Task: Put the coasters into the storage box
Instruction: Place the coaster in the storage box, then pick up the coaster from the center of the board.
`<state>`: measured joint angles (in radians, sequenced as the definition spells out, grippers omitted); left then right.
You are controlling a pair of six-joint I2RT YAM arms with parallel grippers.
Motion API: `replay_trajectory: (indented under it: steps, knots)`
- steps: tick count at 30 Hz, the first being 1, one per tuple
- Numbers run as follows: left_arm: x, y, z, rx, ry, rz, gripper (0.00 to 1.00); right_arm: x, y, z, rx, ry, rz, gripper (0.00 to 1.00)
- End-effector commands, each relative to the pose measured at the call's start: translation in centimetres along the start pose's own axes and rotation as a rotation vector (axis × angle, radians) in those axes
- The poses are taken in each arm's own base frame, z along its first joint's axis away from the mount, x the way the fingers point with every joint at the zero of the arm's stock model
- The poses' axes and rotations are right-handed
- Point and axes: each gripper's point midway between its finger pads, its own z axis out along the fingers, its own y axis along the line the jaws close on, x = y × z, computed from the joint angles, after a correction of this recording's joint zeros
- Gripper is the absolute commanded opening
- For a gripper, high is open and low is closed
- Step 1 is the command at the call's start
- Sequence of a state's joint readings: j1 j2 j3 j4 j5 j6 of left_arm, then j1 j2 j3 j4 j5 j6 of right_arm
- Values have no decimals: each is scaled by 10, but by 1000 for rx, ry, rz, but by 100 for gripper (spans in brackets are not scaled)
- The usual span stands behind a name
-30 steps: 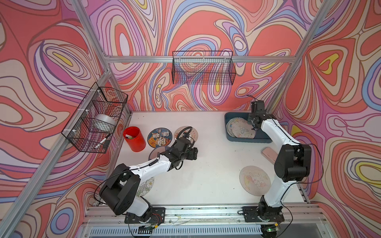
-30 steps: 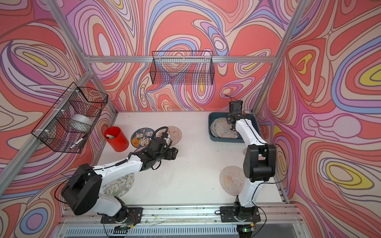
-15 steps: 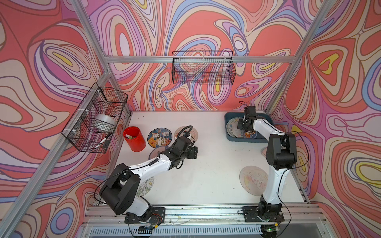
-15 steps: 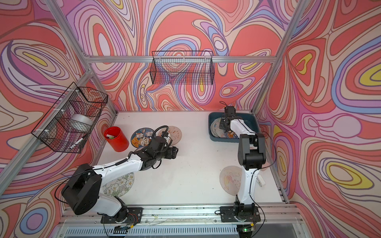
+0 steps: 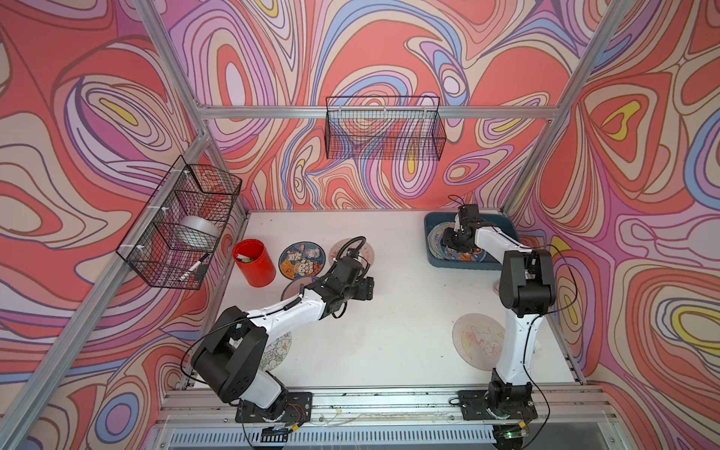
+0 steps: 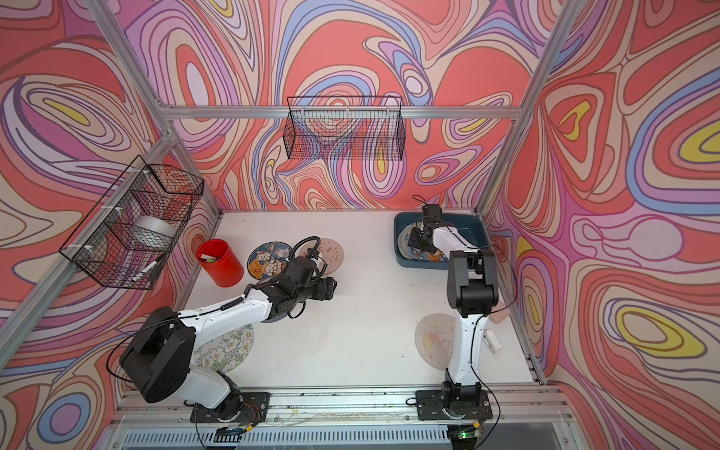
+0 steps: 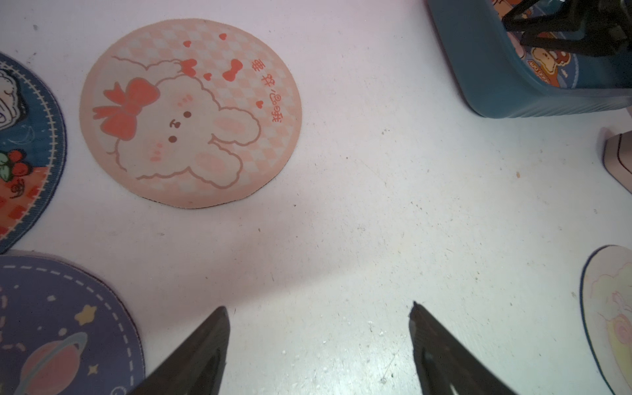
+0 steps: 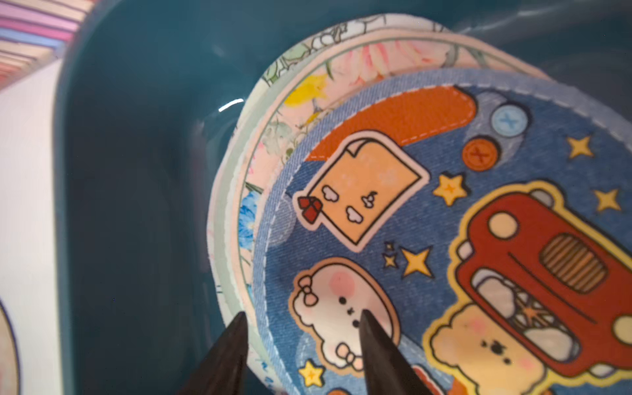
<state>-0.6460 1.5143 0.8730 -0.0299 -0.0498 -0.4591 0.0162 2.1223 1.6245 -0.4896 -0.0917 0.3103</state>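
Storage box [image 5: 452, 265]: sat at the 1 o'clock corner of the tabletop [image 5: 401, 311], with its far rim near the back wall and its right rim beside the side frame.
Coasters in box: lay stacked, with the blue car coaster [image 8: 444, 222] on top and floral coasters [image 8: 307, 85] showing past its rim. Left bare teal floor beside the stack in the right wrist view.
Right jaws: hung inside the box, partly spread, one tip over the blue car coaster's print and one off its edge. Clamped nothing; whether the tips touched the stack, cannot tell.
Left jaws: stood wide apart and empty over bare tabletop near the centre, at 4 o'clock from the pink rabbit coaster [image 7: 191, 113].
Coasters outside: blue animal coaster [image 5: 302, 260] lay at 9 o'clock of the rabbit one, a narrow gap between. Purple planet coaster [image 7: 58, 325] lay partly under the left arm. Flower coaster [image 5: 276, 350] lay at 7 o'clock, half hidden by the arm, and pale beige coaster [image 5: 477, 345] at 5 o'clock, its edge behind the right arm.
Red cup [image 5: 253, 263]: stood at 10 o'clock, just beside the blue animal coaster, near the tabletop's left edge.
Open room: ran bare from the left jaws across to the box's front wall, and on down to the front rail.
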Motion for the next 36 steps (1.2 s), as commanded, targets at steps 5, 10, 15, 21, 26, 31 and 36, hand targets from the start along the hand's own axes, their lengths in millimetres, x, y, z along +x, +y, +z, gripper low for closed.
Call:
replay_trajectory:
  steps: [5, 10, 15, 21, 26, 31, 36]
  knots:
    - [-2, 19, 2, -120, 32, -29, 84, -27, 37, -61, -97, -130, -34, 60]
    - [-3, 27, 11, -174, 83, -53, 84, -15, 88, -76, -145, -146, -152, 61]
    - [-1, 43, 19, -239, 142, -98, 84, 11, 146, -76, -259, -108, -236, 61]
    - [-10, 64, 29, -250, 177, -202, 84, 52, 208, -61, -409, -17, -288, 61]
    - [-18, 77, 42, -225, 190, -291, 84, 77, 234, -37, -460, 51, -283, 61]
    - [-27, 88, 55, -221, 180, -325, 84, 89, 246, -17, -502, 95, -244, 61]
    - [-34, 97, 69, -251, 178, -312, 84, 101, 249, 6, -514, 141, -213, 61]
